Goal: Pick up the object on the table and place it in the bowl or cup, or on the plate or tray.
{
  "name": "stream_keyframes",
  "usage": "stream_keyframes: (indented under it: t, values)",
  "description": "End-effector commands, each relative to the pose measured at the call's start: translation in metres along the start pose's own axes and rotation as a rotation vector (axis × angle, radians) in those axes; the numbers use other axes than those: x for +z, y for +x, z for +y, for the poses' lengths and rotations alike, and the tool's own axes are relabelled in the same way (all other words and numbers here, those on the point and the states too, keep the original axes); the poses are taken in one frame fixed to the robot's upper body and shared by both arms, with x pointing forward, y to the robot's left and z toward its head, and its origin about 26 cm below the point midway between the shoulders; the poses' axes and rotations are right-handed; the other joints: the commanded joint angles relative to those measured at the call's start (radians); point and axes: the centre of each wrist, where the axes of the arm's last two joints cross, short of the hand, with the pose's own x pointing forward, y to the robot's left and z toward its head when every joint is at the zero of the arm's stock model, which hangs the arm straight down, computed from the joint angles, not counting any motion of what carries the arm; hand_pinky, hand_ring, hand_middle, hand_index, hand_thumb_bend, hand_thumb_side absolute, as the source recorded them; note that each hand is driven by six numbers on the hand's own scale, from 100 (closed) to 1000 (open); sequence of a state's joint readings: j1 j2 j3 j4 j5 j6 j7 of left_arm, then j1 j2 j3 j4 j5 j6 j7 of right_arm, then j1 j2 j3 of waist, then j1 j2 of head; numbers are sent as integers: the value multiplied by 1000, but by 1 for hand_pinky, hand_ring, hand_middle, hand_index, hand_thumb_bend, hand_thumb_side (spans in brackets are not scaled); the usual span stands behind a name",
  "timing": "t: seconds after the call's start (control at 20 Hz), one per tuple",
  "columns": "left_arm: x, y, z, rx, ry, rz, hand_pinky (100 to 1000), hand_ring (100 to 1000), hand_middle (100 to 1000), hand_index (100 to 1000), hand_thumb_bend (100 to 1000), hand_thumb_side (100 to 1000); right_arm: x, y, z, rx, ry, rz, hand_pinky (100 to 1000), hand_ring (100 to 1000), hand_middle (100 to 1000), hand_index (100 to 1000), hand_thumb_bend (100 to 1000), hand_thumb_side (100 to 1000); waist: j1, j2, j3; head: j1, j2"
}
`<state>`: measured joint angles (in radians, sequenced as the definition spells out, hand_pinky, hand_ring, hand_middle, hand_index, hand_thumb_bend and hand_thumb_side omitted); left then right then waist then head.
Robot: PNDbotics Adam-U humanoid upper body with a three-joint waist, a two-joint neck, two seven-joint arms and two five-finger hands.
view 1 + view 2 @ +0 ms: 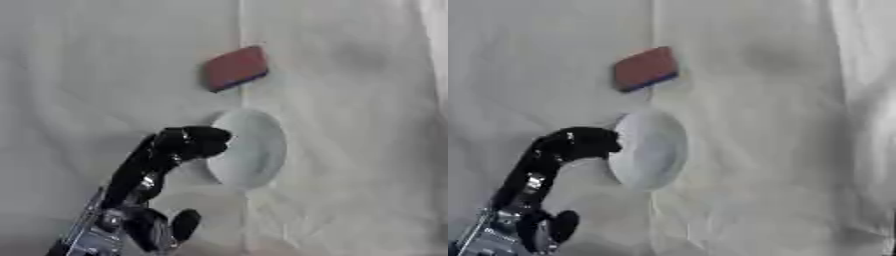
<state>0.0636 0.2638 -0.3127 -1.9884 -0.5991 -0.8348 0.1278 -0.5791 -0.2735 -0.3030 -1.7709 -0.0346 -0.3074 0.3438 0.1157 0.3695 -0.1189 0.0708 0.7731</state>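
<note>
left hand (166, 160) (fingers curled) touches white plate (254, 150) rim, holding nothing.

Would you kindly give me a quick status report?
Left hand fingers curled at the white plate near rim, holding nothing; right hand not in view. Red-and-blue block on cloth beyond plate, untouched. Nothing between.

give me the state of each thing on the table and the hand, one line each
red and blue block: lying flat on the white cloth, beyond the plate, untouched
white plate: empty, resting on the cloth, its left rim overlapped by the hand
left hand: fingers curled at the plate's left rim, holding nothing visible
white cloth: spread over the table, creased
</note>
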Motion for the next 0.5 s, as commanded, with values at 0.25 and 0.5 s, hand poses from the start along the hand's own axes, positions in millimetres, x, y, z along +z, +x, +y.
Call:
stream_keyframes:
  t: [0.25, 0.5]
  values:
    - [0, 3, -1, 2, -5, -3, 401, 657, 787, 900, 139, 937, -4, 8, -6, 17, 7, -21, 681, 753, 946, 995, 100, 580, -2, -28, -1, 5, -3]
    - [1, 3, 1, -3, -30, -5, 403, 660, 790, 901, 146, 924, -5, 8, -5, 14, 12, -23, 681, 753, 946, 995, 100, 581, 0, -29, -5, 0, -3]
